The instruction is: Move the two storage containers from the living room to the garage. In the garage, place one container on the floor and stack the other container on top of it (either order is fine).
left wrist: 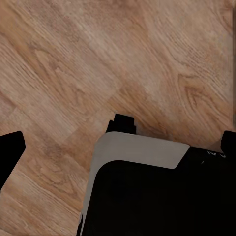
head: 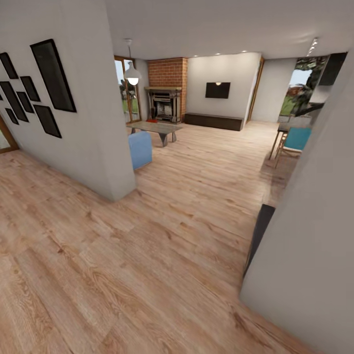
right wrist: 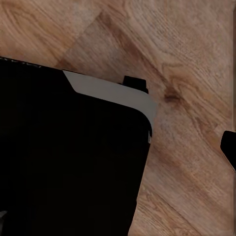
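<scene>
living room (head: 211,98) ahead (wood floor (head: 147,255))

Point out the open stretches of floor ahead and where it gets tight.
The light wood plank floor lies bare between the grey wall corner and the right-hand wall. It is tighter around the blue armchair and low grey coffee table.

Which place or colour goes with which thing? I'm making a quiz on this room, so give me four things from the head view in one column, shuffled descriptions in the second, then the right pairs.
Things:
1. brick chimney
2. armchair
3. low cabinet
4. picture frames

Descriptions:
A. blue, beside the near wall's corner
B. dark, on the left wall
C. red, above the fireplace
D. dark brown, under the wall screen

Pairs: 1-C, 2-A, 3-D, 4-B
</scene>
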{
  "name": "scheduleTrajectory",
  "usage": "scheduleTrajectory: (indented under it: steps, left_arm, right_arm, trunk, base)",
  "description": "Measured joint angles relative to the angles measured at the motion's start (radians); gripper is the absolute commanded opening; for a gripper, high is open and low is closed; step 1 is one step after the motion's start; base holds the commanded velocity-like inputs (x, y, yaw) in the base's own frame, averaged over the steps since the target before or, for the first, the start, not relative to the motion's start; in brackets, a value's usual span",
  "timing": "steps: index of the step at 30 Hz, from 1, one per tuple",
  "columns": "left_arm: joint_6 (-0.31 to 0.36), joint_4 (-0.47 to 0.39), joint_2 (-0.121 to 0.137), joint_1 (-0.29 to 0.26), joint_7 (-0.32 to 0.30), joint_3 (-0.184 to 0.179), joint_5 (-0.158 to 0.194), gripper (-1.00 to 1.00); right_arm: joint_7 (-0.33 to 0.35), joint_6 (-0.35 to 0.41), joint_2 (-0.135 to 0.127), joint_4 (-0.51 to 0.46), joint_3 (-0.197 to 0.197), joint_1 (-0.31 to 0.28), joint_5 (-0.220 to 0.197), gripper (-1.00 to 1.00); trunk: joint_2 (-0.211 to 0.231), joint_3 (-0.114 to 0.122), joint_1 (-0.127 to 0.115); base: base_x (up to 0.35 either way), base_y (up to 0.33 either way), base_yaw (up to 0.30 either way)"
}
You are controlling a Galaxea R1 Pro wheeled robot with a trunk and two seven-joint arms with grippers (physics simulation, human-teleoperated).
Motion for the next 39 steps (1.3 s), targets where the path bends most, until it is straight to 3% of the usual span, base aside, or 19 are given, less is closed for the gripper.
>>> scheduleTrajectory:
  steps: [13, 39]
  left_arm:
    - [0.000, 0.000, 0.000, 0.000, 0.000, 0.000, 0.000, 1.00]
    - [0.000, 0.000, 0.000, 0.000, 0.000, 0.000, 0.000, 1.00]
  right_arm:
    - [0.000, 0.000, 0.000, 0.000, 0.000, 0.000, 0.000, 1.00]
    - [0.000, 0.000, -0.001, 0.000, 0.000, 0.000, 0.000, 1.00]
  trunk:
    - [0.000, 0.000, 0.000]
    - [0.000, 0.000, 0.000]
  base:
    - [0.322, 0.000, 0.204]
    - [0.322, 0.000, 0.005]
